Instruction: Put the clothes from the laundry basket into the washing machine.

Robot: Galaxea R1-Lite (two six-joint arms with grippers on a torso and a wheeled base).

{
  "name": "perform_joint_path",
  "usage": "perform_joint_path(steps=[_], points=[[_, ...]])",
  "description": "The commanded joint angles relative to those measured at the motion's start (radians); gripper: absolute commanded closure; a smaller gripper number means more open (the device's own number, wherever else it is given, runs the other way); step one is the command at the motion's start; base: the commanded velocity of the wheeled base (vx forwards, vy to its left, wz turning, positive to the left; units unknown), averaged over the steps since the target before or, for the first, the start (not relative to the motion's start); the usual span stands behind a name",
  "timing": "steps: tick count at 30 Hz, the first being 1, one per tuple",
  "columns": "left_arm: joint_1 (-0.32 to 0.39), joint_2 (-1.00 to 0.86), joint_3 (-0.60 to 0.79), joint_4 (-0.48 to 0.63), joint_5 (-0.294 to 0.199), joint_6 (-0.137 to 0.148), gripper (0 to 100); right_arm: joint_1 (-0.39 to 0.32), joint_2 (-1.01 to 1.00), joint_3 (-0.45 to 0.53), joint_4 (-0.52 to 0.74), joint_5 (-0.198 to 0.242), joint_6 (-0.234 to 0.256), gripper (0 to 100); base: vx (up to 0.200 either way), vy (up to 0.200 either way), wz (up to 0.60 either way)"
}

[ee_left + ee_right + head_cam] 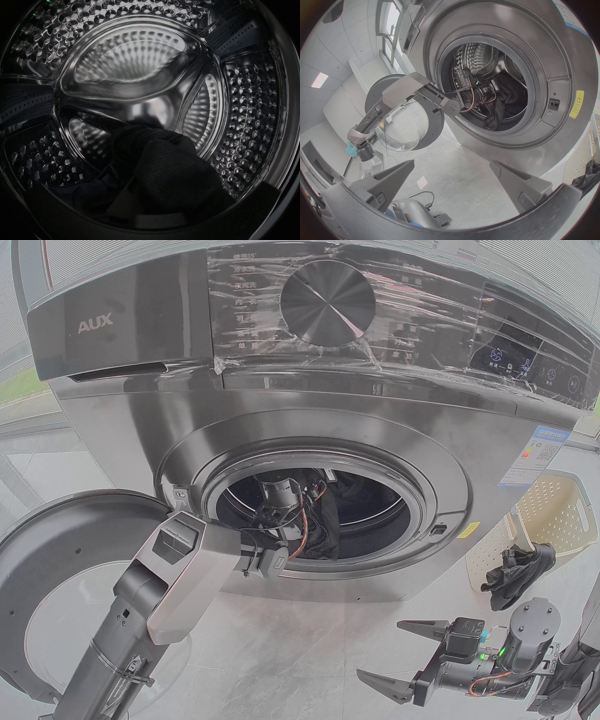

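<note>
The left arm (181, 565) reaches through the washer (350, 421) mouth, and it most likely grips cloth. A dark cloth (325, 527) hangs inside the mouth's lower rim. The door (56, 540) stands wide open at the washer's left. The basket (556, 509) at its right carries a garment (515, 574) on its rim. Inside the drum (131, 62) the cloth lies low, with room above it. The right gripper (380, 647) is spread open before the washer, with bare floor between them.

A window (392, 17) stands beside the grey tiled floor (300, 646).

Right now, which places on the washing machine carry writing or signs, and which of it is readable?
Drawer front: brand logo, large and clear.
Control panel: rows of characters, blurred under film.
Display: icons, no readable words.
Energy label: too small.
Yellow sticker: too small.
</note>
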Motion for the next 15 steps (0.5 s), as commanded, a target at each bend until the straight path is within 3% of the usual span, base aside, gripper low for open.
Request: perform_joint_path(steps=[1, 8, 9, 13, 15], points=[[0.007, 0.025, -0.013, -0.003, 0.001, -0.002, 100, 0.001, 0.001, 0.001, 0.000, 0.000, 0.000, 0, 0.000, 0.000, 0.00], [0.005, 0.035, -0.013, 0.002, 0.001, 0.001, 100, 0.001, 0.004, 0.001, 0.000, 0.002, 0.001, 0, 0.000, 0.000, 0.00], [0.004, 0.035, -0.013, 0.003, 0.001, 0.001, 0, 0.001, 0.004, 0.003, 0.000, 0.002, 0.001, 0, 0.000, 0.000, 0.00], [-0.006, 0.015, -0.013, 0.006, 0.002, -0.004, 0, -0.004, 0.004, 0.006, 0.000, 0.003, 0.001, 0, 0.000, 0.000, 0.00], [-0.010, -0.036, 0.051, 0.014, 0.004, -0.002, 0, -0.006, 0.004, 0.006, 0.000, 0.003, 0.001, 0, 0.000, 0.000, 0.00]])
